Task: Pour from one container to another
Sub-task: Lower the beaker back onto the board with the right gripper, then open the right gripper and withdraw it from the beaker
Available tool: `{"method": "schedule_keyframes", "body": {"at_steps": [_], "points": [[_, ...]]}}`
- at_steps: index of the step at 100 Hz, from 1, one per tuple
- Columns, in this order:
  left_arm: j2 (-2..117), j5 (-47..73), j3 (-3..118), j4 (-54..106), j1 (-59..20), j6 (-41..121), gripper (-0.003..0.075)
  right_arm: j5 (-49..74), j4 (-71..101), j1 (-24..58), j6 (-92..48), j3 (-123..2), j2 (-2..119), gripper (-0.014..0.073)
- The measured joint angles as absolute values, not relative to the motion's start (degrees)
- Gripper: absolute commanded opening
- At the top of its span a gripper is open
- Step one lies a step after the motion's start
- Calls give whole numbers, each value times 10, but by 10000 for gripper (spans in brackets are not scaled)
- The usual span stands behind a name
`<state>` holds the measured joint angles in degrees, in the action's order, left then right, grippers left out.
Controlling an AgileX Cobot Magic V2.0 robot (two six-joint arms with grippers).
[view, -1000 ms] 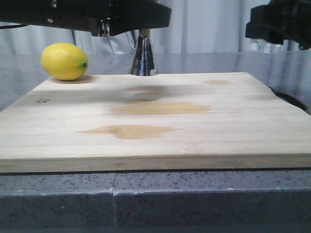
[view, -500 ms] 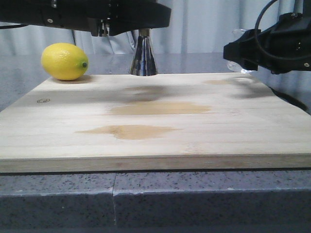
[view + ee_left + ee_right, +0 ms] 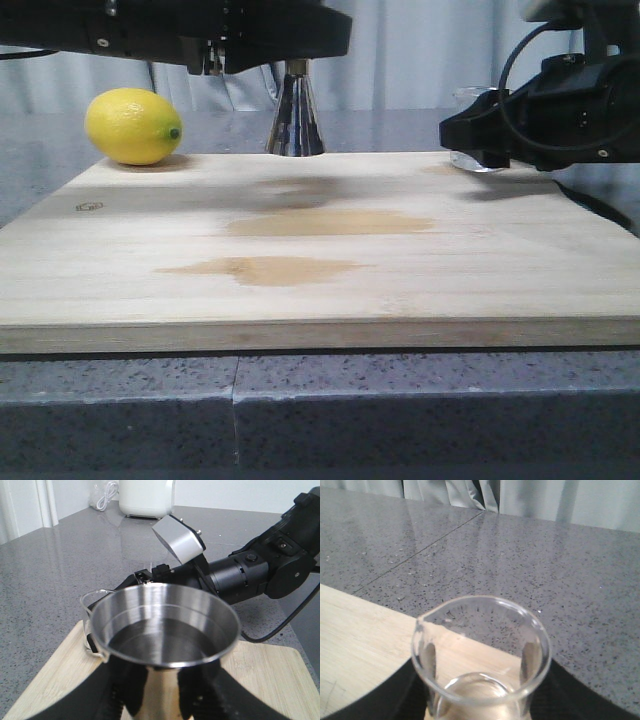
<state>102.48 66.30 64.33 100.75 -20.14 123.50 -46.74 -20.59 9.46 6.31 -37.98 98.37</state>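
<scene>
The steel jigger (image 3: 295, 120) is held upright above the back of the wooden board (image 3: 320, 290), beneath my left arm. In the left wrist view my left gripper (image 3: 162, 692) is shut on the jigger (image 3: 162, 625) below its upper cup, and dark liquid lies in that cup. The clear glass beaker (image 3: 475, 130) is upright at the board's far right corner, with my right gripper (image 3: 482, 135) shut on it. From the right wrist camera the beaker (image 3: 480, 655) shows its pouring lip, with a dark finger on each side. I cannot tell whether it touches the board.
A yellow lemon (image 3: 133, 126) lies at the board's far left corner. Darker damp-looking patches (image 3: 265, 270) mark the board's middle. A black cable (image 3: 595, 205) runs off the right edge. A white appliance (image 3: 147, 497) stands far back on the grey counter.
My right gripper came down and leftwards with the beaker, from high at the right to the board's far right corner. The left arm and jigger have not moved.
</scene>
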Motion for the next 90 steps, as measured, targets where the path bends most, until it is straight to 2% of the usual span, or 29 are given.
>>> {"method": "schedule_keyframes", "body": {"at_steps": [18, 23, 37, 45, 66, 90], "points": [[1025, 663, 643, 1008, -201, 1235, 218, -467, -212, 95, 63, -382, 986, 290], [1025, 663, 643, 1008, -201, 1235, 218, -465, -212, 95, 63, -383, 986, 333], [1025, 663, 643, 1008, -201, 1235, 218, -441, -216, 95, 63, -383, 989, 524], [1025, 663, 643, 1008, -201, 1235, 218, -437, -216, 95, 63, -383, 989, 576], [1025, 663, 643, 1008, -201, 1235, 218, -384, -218, 95, 86, -383, 948, 579], [1025, 663, 643, 1008, -201, 1235, 218, -206, -276, 95, 196, -383, 843, 576]]}}
